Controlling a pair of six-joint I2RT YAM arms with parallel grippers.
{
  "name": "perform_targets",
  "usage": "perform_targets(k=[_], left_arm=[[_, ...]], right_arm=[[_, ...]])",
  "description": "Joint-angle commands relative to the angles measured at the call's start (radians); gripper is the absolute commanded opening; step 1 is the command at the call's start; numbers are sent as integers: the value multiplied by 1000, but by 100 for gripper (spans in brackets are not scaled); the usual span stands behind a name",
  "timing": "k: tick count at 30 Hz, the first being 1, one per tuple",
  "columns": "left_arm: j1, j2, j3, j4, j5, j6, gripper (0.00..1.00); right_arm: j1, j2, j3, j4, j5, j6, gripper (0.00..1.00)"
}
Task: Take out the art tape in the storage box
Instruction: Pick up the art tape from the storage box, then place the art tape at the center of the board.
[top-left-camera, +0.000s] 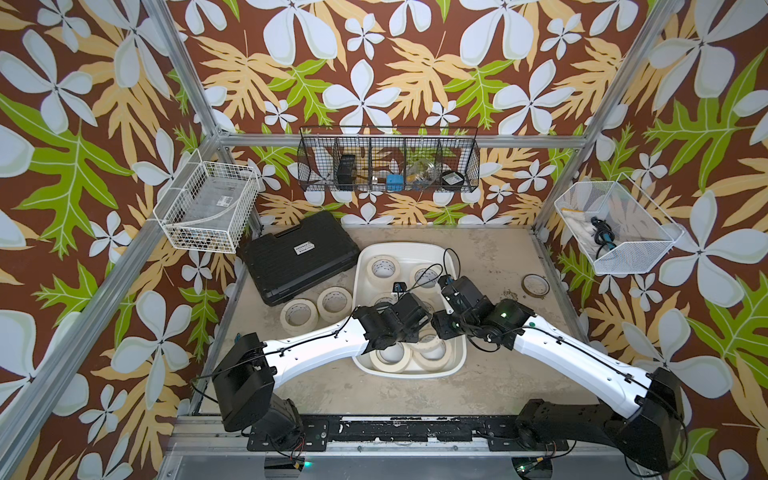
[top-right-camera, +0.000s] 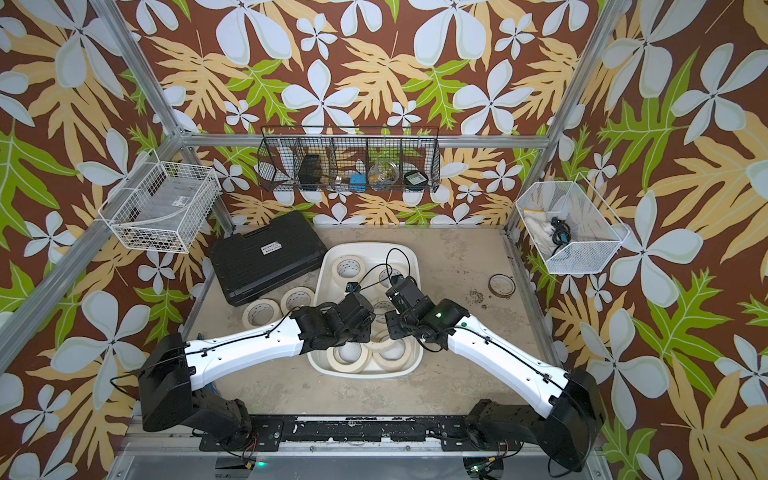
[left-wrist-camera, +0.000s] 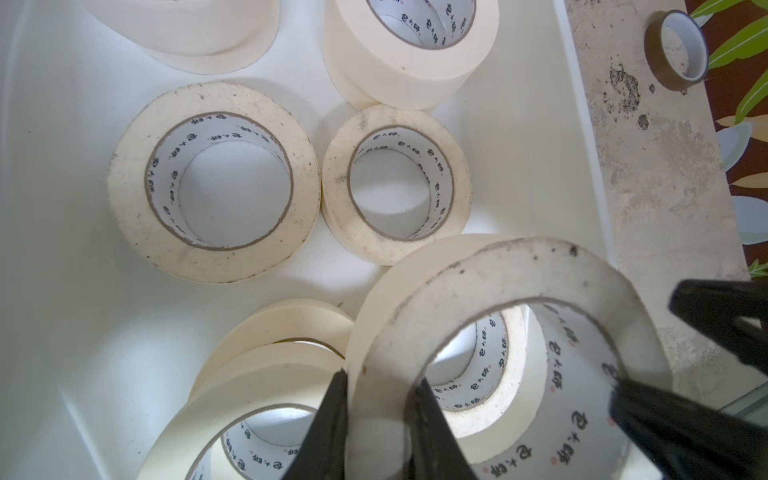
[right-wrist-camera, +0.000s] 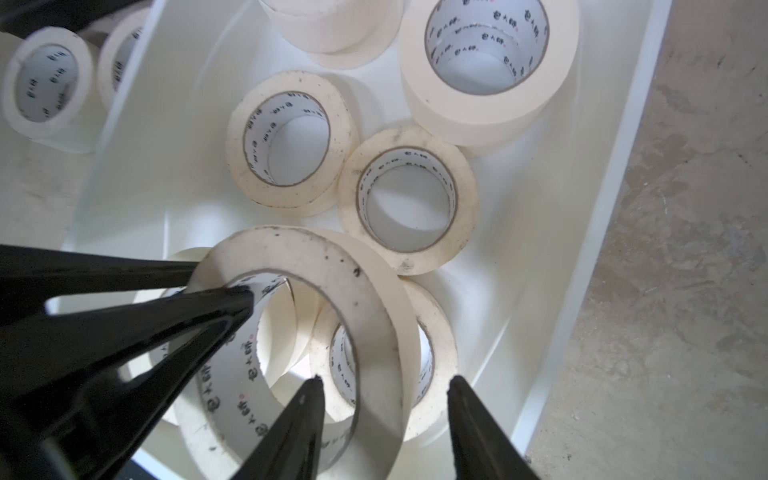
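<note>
The white storage box (top-left-camera: 415, 249) sits mid-table and holds several cream art tape rolls, such as one at the far end (top-left-camera: 383, 267) and one at the near end (top-left-camera: 392, 355). Both wrists hang over the box's middle and hide the grippers in both top views. One art tape roll (left-wrist-camera: 490, 282) is held roughly flat above the others. My left gripper (left-wrist-camera: 382, 378) is shut on its wall, one finger inside the core and one outside. My right gripper (right-wrist-camera: 385, 378) is open, straddling the same roll's (right-wrist-camera: 332, 266) opposite wall with a gap on each side.
Two more rolls (top-left-camera: 299, 316) (top-left-camera: 334, 300) lie on the table left of the box, beside a black ribbed case (top-left-camera: 299, 253). A thin brownish ring (top-left-camera: 535, 286) lies at the right. Wire baskets hang on the left (top-left-camera: 203, 208), back (top-left-camera: 388, 160) and right (top-left-camera: 615, 232) walls.
</note>
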Motion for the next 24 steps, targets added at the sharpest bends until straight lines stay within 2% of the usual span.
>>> perform_targets(k=[1,8,11,15,20,24], left_arm=[[2,-32,-1,16,-14,-8,8],[24,-154,-5,-14,-28,21,5],[89,-225,-33,-40,3,10,0],[210,-324,-91,-94,7,-12,0],[272,-425,-110,-222,-137,-65,0],[329,-515,-167,-313,-253,-162,0]], right_arm=[[1,-55,3,50,-19,-3,60],[1,-208,-15,117,16,4,64],[1,-256,-28,131,43,4,65],[1,-287,-36,132,56,0,66],[1,-292,-52,136,56,-6,66],[1,-284,-58,136,47,-7,66]])
